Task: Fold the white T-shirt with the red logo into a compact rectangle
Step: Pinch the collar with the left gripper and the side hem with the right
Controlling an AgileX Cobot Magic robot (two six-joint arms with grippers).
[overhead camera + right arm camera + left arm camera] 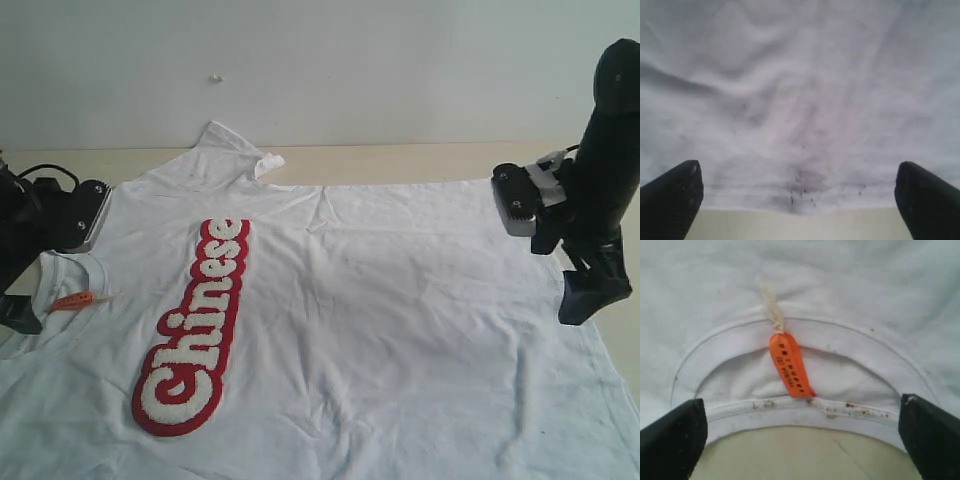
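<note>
I see the white T-shirt (400, 320) flat on the table (400, 162), filling centre + bottom of ext. view, with the red logo (195, 330) at lower left. L gripper (802, 422) is spread wide at the collar near the orange tag (789, 365). R gripper (799, 177) is also wide, at the shirt edge, both w/o grasp.

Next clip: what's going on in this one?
A two-arm robot is poised over the white T-shirt, which lies spread flat on the table with the red logo face up. The left gripper is open at the collar, right by the orange neck tag. The right gripper is open at the hem on the opposite end. Neither holds any fabric, and no fold has been made yet.
</note>
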